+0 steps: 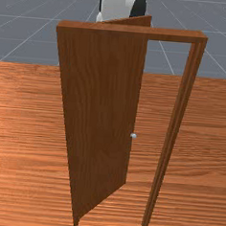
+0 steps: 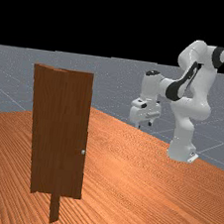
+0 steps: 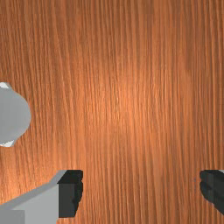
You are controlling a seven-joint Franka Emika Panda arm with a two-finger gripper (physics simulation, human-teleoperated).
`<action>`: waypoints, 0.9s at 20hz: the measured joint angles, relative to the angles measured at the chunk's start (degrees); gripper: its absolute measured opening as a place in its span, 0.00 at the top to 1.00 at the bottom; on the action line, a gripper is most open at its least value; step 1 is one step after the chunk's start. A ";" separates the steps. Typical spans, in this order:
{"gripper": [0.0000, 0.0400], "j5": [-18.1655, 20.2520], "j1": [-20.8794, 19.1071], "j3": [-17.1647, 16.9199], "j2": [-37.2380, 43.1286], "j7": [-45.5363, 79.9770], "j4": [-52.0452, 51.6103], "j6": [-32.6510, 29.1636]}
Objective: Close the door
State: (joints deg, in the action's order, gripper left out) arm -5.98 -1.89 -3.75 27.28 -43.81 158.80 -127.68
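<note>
Nearest in the front view stands the door frame (image 1: pixel 131 32), upright on the wooden table (image 1: pixel 206 141). The door (image 1: pixel 101 109) hangs from the post at the front view's left and slants back through the frame toward the arm's side, so it stands well open. Its free edge, with the small knob (image 1: pixel 134 136) beside it, is apart from the opposite post (image 1: pixel 172 134), and the opening between them shows table behind. Closing the door is wholly left to do, as I judge it; nothing is touching the panel to push it.

Farther back, across bare wood, the gripper (image 2: pixel 144 125) hangs above the table in the far view, well apart from the door. It is released: in the wrist view the two fingers stand wide apart with nothing held between them (no grasp seems needed here, only a push). The arm (image 2: pixel 200 90) rises behind it from its base (image 2: pixel 180 149) at the table's farther side.

Next, I think, comes the reach, then a push on the door's back face near the free edge, swinging it into the frame. Pushing too near the hinges would move it poorly, and catching the edge end-on could jam it.
</note>
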 joint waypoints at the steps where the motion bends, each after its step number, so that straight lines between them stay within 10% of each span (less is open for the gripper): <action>1: 0.01 -5.58 -2.16 3.56 -1.10 5.77 0.46 -6.41; 9: 0.00 0.60 0.87 1.22 -27.02 1.04 -28.59 2.76; 11: 0.00 -3.64 1.27 1.29 -30.33 5.00 -31.78 -1.56; 18: 0.00 1.40 1.06 1.59 -49.16 2.07 -56.93 -2.24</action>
State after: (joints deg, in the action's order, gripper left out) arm -4.59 -0.82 -2.16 -21.89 -41.74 101.87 -129.92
